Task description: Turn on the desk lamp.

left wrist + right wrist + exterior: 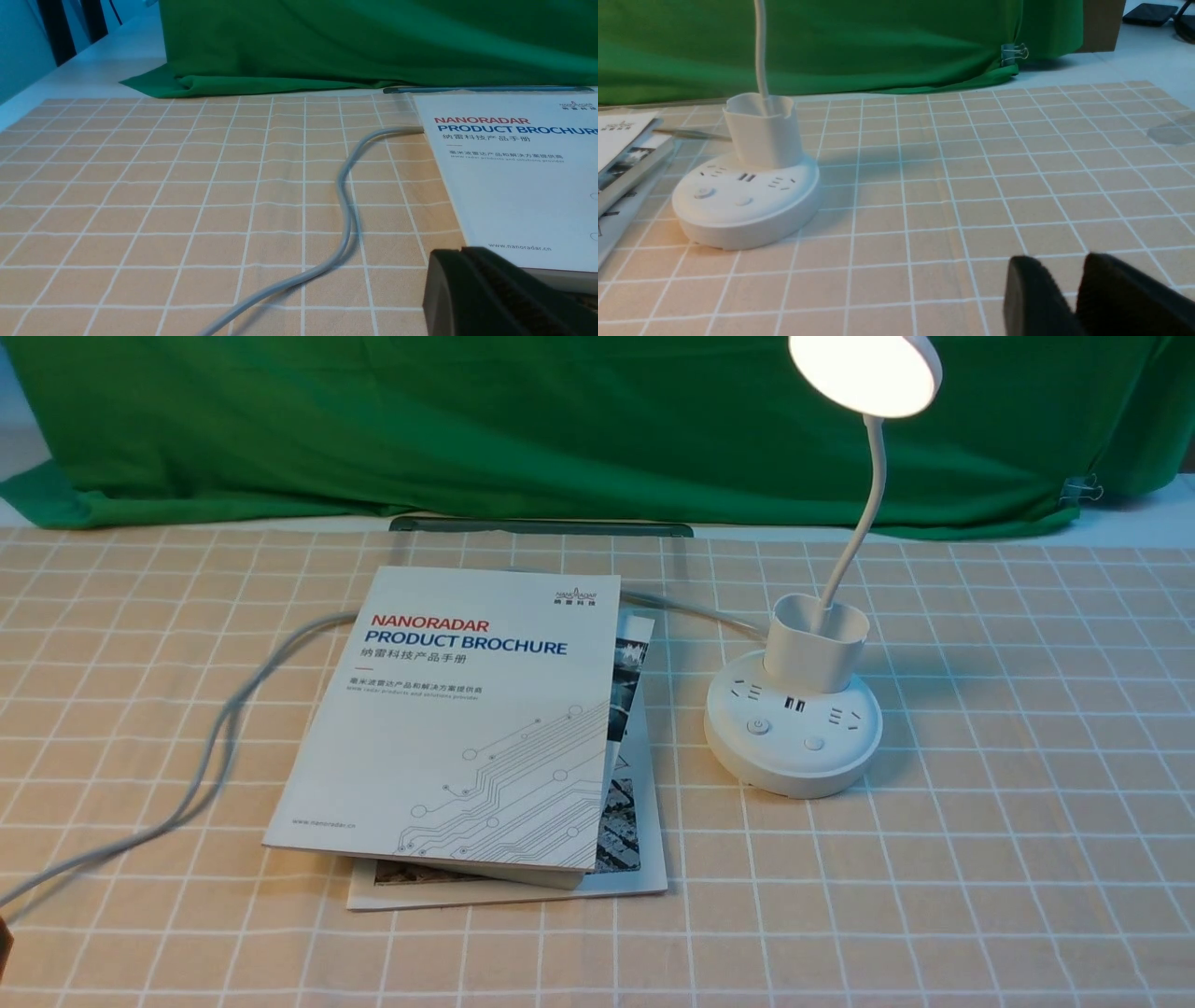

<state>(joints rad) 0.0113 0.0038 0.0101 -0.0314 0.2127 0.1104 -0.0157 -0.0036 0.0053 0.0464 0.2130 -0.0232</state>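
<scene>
Desk lamp [794,719] is lit, its round head glowing white, and it stands upright on the desk [1008,859], to the right of the books. Nearest, the right pincer [1071,284] is a little open, with nothing between its tips, well apart from the lamp. The left pincer [462,261] is shut and holds nothing. Next come the books [448,728], stacked flat, a white one on top. A gray cord [224,728] runs out from both sides of the stack. At the far side hangs a green cloth [560,439].
</scene>
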